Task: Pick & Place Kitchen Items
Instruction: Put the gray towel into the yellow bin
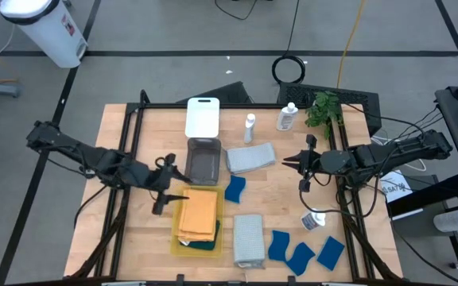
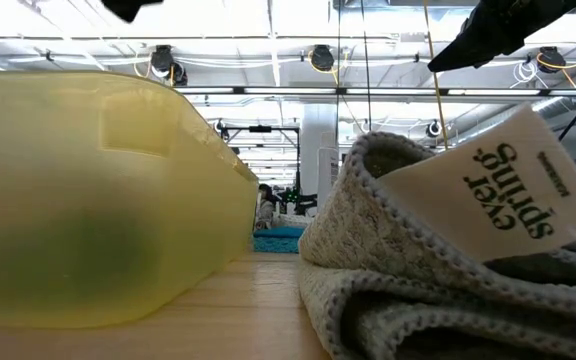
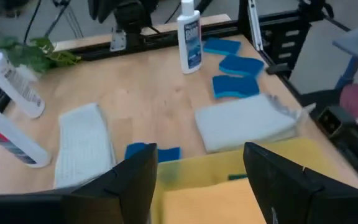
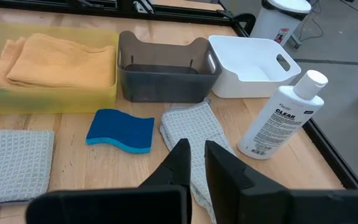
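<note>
Left tool [image 1: 168,193] stood released and empty — the orange cloth [image 1: 199,214] lay just beside it in the yellow tray [image 1: 176,230]. Right tool [image 1: 293,162] was clenched on nothing, with a pale grey cloth [image 1: 250,157] and blue sponge [image 1: 235,188] near it on the tabletop [image 1: 149,246].

The worktop [image 1: 133,238] carries three trays: one white [image 1: 202,116], one grey [image 1: 203,159] and one yellow [image 1: 175,238]. There are four blue sponges [image 1: 235,188], one at frame centre and three at lower right. Three white bottles [image 1: 250,127] show. Four cloths lie about: one orange [image 1: 199,214], one dark teal [image 1: 205,246] and two pale grey [image 1: 250,157]. One green plant [image 1: 323,108] sits upper right.
</note>
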